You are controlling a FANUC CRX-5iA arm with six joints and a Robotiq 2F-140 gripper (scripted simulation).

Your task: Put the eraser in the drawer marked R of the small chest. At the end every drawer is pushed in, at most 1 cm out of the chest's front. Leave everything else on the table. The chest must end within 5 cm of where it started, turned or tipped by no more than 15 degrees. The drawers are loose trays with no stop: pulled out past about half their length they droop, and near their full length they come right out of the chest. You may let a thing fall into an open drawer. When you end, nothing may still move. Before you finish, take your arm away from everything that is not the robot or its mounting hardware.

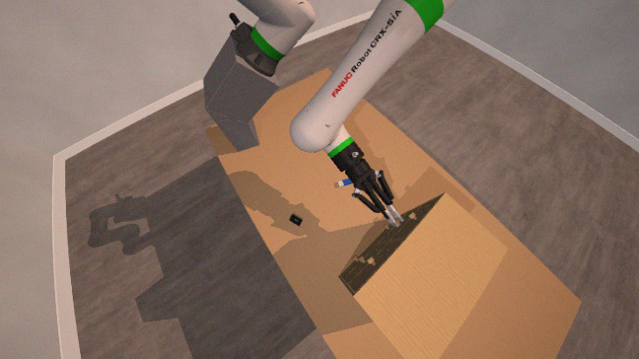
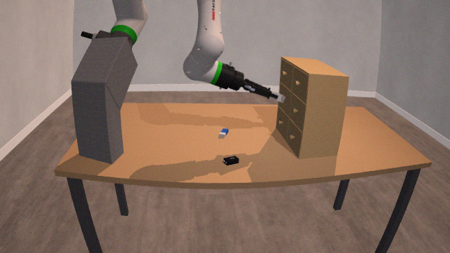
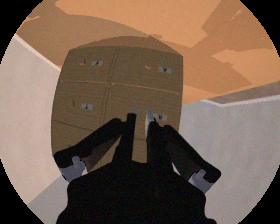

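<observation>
My gripper (image 2: 282,99) is at the front of the small chest (image 2: 323,110), at the height of its middle row of drawers. It is on the column that is farther from the exterior camera. My wrist slopes down toward the chest's front. In the wrist view my fingertips stand nearly together, with only a thin slit between them, just in front of one drawer face. I think a knob is there, but it is too small and dark to see. So I cannot tell if my fingers clamp on it or only stand around it. All the drawers look pushed in, flush with the chest's front. The letters on them I cannot read.

The eraser (image 2: 223,132), white with a blue end, lies flat on the table (image 2: 375,137). It is in front of the chest's drawer side, well apart from it, and it is below my wrist, not touching me. A small black object (image 2: 230,160) also lies on the table, farther from the chest than the eraser and nearer to the table's front edge. The grey pedestal (image 2: 101,99) of my arm stands at the table end opposite to the chest.
</observation>
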